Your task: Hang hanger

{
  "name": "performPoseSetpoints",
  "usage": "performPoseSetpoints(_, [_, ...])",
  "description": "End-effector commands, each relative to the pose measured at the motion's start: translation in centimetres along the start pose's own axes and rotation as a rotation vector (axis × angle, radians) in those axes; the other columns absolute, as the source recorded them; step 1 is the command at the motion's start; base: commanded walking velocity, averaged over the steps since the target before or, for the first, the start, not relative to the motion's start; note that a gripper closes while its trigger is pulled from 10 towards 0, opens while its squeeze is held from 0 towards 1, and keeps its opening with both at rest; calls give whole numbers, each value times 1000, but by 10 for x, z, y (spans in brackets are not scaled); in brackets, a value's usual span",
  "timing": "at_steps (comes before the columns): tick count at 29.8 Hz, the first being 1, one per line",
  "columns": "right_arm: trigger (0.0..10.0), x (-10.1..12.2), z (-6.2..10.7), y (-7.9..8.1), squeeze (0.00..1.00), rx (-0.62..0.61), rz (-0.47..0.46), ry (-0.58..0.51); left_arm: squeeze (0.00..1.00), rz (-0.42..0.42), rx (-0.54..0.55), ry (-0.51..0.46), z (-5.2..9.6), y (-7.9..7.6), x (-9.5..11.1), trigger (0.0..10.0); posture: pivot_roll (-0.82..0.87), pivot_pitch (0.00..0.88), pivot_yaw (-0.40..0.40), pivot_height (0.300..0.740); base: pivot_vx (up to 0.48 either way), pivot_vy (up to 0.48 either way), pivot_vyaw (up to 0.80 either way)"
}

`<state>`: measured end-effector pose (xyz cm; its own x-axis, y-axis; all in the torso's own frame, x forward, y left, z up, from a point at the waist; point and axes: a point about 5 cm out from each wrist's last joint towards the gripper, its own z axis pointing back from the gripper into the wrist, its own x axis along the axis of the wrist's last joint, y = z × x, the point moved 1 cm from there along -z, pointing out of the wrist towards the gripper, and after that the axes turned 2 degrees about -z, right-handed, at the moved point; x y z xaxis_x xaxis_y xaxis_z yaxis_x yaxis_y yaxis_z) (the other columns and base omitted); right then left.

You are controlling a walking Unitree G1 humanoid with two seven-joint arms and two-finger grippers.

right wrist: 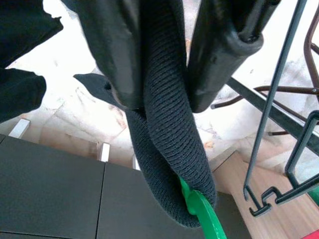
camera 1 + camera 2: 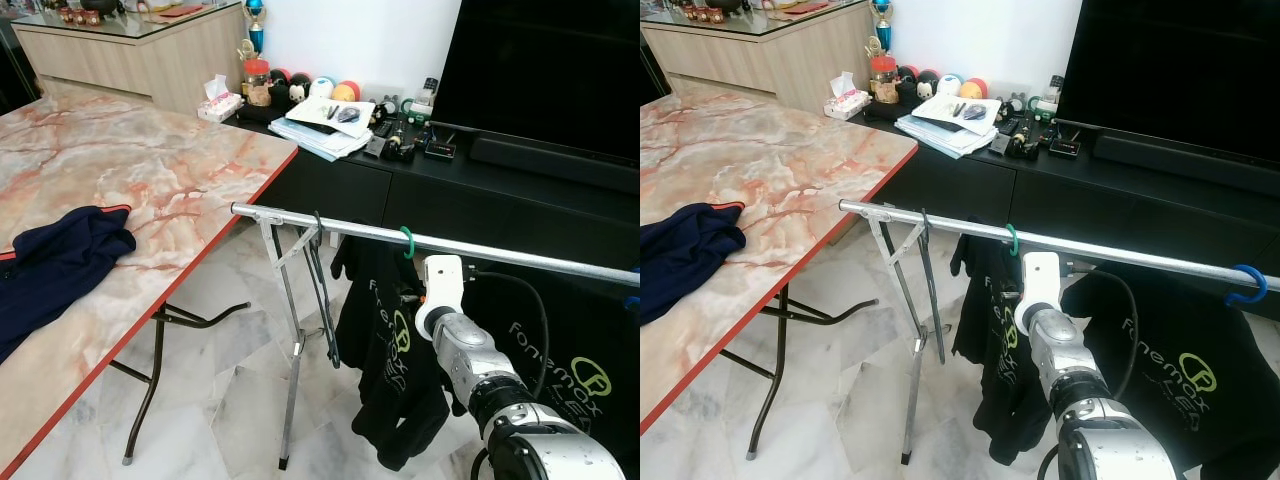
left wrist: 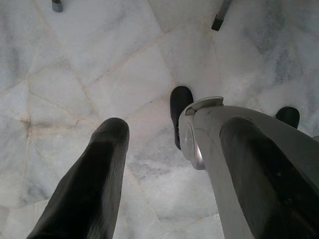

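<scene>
A silver clothes rail (image 2: 480, 250) runs across in front of the TV console. A green hanger hook (image 2: 406, 240) sits over the rail, and a black printed shirt (image 2: 385, 350) hangs from it. My right arm (image 2: 470, 350) reaches up just below that hook. In the right wrist view my right gripper (image 1: 164, 99) is shut on the shirt's ribbed black collar (image 1: 167, 149), with the green hanger (image 1: 199, 211) poking out of the collar. My left gripper (image 3: 169, 164) hangs open over the marble floor, holding nothing.
An empty dark hanger (image 2: 325, 290) hangs near the rail's left end. A blue hook (image 2: 1245, 283) carries a second black shirt (image 2: 1180, 380) on the right. The marble folding table (image 2: 150, 180) at left holds a navy garment (image 2: 50, 265). The black console (image 2: 400, 190) stands behind.
</scene>
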<state>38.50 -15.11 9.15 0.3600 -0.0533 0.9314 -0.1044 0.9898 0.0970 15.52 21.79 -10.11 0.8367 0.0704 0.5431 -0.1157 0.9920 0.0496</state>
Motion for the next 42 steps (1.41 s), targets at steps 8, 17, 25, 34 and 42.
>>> performPoseSetpoints(8, [0, -9, 1, 2, 0, 13, -11, 32, 0, 0, 0, 37, 1, 2, -7, 10000, -3, 81, 7, 740, 0, 0, 0])
performPoseSetpoints(17, [0, -12, 0, 6, 0, 33, -33, 39, 0, -3, -4, 40, 1, 1, -8, 10000, -3, 83, 7, 740, 0, 0, 0])
performPoseSetpoints(25, [0, 3, 1, 6, 0, 13, -80, -87, 0, -5, -4, 41, 1, 1, -8, 10000, -5, 84, 7, 740, 0, 0, 0])
performPoseSetpoints(34, [0, 16, 13, -5, 0, -126, -125, -320, 0, -11, -5, 42, 1, 1, -8, 10000, -19, 90, 12, 740, 0, 0, 0])
performPoseSetpoints(42, [0, 17, 31, -11, 0, -170, -156, -469, 0, -17, -10, 45, 1, 2, -8, 10000, -32, 92, 12, 740, 0, 0, 0])
